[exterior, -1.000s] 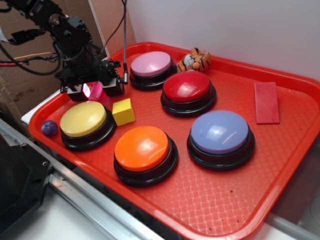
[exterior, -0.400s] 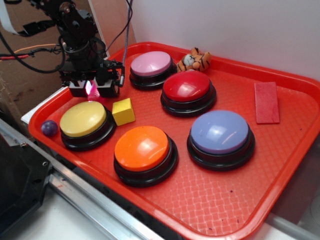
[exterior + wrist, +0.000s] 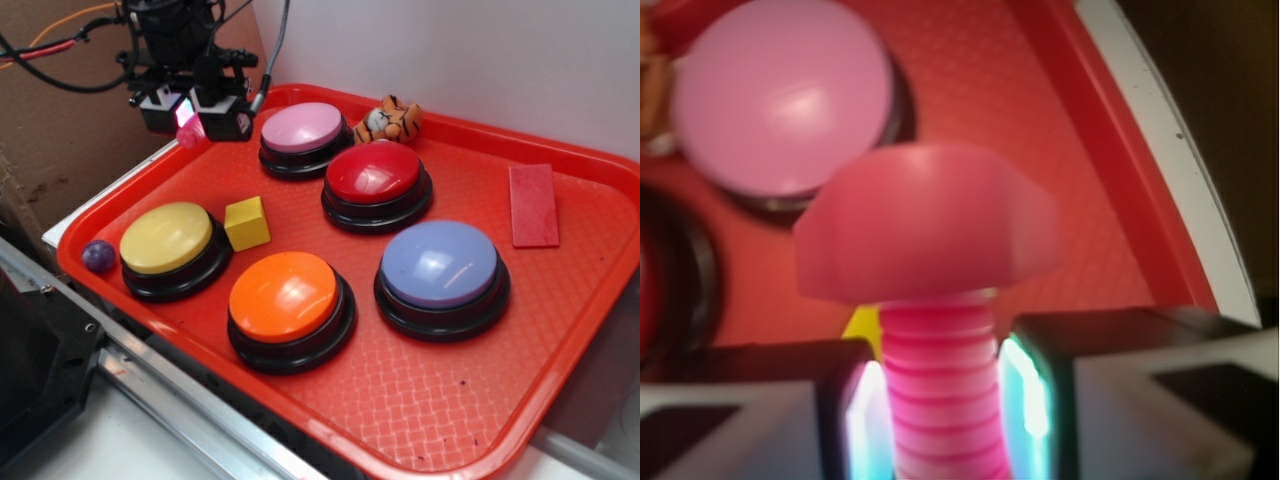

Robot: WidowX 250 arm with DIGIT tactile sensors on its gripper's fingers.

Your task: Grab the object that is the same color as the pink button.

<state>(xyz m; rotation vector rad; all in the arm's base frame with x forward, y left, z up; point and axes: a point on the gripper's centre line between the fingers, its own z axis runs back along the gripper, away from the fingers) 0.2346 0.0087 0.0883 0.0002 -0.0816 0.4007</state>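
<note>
My gripper (image 3: 190,112) is shut on the hot-pink toy bolt (image 3: 189,133) and holds it in the air above the tray's far left corner. In the wrist view the bolt (image 3: 935,300) fills the middle, its ribbed shaft clamped between my two fingers (image 3: 1035,390) and its hexagonal head pointing away. The pink button (image 3: 302,130), pale pink top on a black base, sits at the tray's back, right of the gripper. It also shows in the wrist view (image 3: 780,95) at the upper left, below the bolt.
The red tray (image 3: 560,420) also holds a red button (image 3: 375,175), a lavender-blue button (image 3: 440,265), an orange button (image 3: 285,297), a yellow button (image 3: 166,240), a yellow cube (image 3: 246,222), a purple ball (image 3: 98,256), a tiger toy (image 3: 388,120) and a flat red block (image 3: 533,205).
My gripper has risen from the tray floor near the yellow button, carrying the pink bolt up and toward the back left corner.
</note>
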